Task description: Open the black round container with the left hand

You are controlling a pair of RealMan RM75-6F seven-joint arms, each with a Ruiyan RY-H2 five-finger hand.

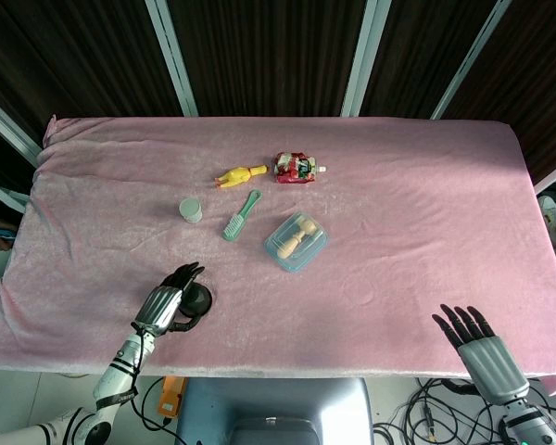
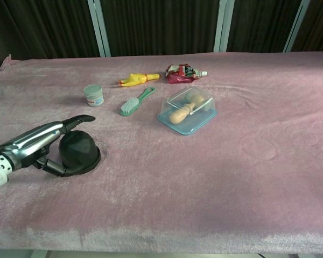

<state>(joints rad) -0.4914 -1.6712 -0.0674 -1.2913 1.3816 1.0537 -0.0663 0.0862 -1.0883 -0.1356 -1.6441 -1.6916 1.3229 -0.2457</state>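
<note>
The black round container (image 2: 79,151) stands near the table's front left, its domed lid on; it also shows in the head view as the black round container (image 1: 201,299). My left hand (image 2: 40,141) reaches around its left side. The fingers (image 2: 75,122) lie nearly straight over the far side of the dome, and the thumb curls by the base on the near side. No firm grip shows. My left hand (image 1: 170,298) leaves most of the container in view. My right hand (image 1: 475,341) hovers at the front right edge, fingers spread, holding nothing.
Further back on the pink cloth (image 1: 426,213) lie a small white jar (image 1: 192,209), a green brush (image 1: 240,215), a yellow rubber chicken (image 1: 240,175), a red pouch (image 1: 297,168) and a clear lidded box (image 1: 296,240) with wooden pieces inside.
</note>
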